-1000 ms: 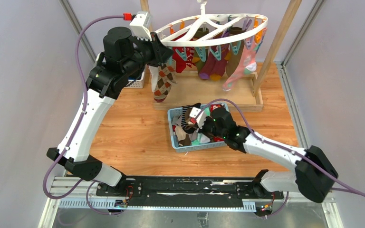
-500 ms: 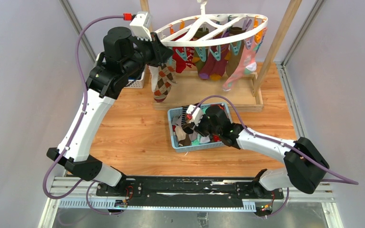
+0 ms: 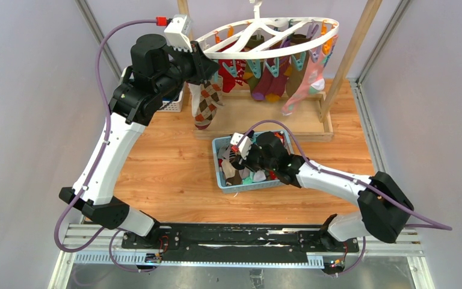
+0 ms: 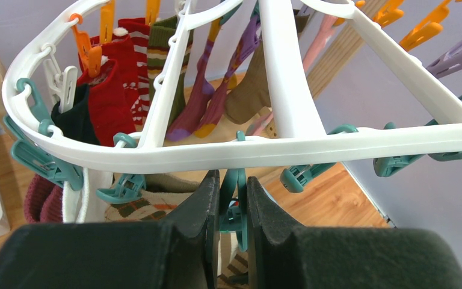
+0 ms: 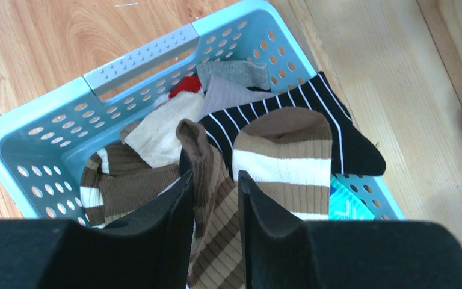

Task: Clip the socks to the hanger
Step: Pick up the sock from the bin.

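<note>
The white oval hanger (image 3: 331,27) hangs at the back with several socks (image 3: 271,78) clipped on, among them a brown argyle one (image 3: 206,105). My left gripper (image 3: 207,71) is up at its near-left rim (image 4: 313,147), shut on a dangling teal clip (image 4: 236,208). My right gripper (image 3: 243,158) is down in the blue basket (image 3: 219,144) of loose socks. In the right wrist view its fingers (image 5: 215,192) are part open around a brown striped sock (image 5: 216,229), beside a wide-striped brown and white sock (image 5: 289,162) and a black pin-striped one (image 5: 313,108).
Wooden posts (image 3: 352,51) and a wooden base tray (image 3: 264,114) frame the hanger. A white basket (image 3: 174,105) stands behind my left arm. The blue basket's handle wall (image 5: 138,57) lies just ahead of my right fingers.
My right gripper has moved left across the blue basket to the brown striped sock. The left arm has stayed on the clip.
</note>
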`<state>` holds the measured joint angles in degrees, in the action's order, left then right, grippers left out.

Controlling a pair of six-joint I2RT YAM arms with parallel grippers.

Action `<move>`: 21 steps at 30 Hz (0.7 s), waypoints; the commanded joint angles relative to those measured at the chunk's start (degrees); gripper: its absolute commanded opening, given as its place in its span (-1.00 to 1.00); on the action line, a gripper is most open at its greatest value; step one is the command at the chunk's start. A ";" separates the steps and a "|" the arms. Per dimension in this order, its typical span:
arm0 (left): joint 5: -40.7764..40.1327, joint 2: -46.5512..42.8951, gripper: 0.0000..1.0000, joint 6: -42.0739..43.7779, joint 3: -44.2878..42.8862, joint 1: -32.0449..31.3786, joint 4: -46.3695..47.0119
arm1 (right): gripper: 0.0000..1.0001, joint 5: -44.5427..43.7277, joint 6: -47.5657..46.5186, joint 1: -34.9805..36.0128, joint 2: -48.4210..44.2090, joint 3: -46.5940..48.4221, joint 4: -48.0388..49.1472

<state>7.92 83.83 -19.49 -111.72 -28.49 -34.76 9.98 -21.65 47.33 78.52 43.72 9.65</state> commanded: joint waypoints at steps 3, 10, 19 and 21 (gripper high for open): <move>0.38 -1.55 -0.92 0.48 0.55 0.28 -4.02 | -0.39 -0.33 -1.77 2.00 2.69 2.57 0.91; 0.42 -1.78 -0.92 0.60 0.93 0.28 -4.01 | -0.51 -0.62 -2.28 2.62 3.47 3.30 1.42; 0.43 -1.66 -0.92 1.21 1.38 0.28 -3.91 | -1.00 0.18 -2.11 2.68 -0.46 6.47 1.57; 0.34 -1.57 -0.92 1.59 1.42 0.28 -3.89 | -1.00 -1.65 -0.64 2.68 -3.01 6.82 4.14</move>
<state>8.60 83.83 -19.44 -111.33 -28.49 -34.70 9.96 -23.75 49.17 80.29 48.07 10.28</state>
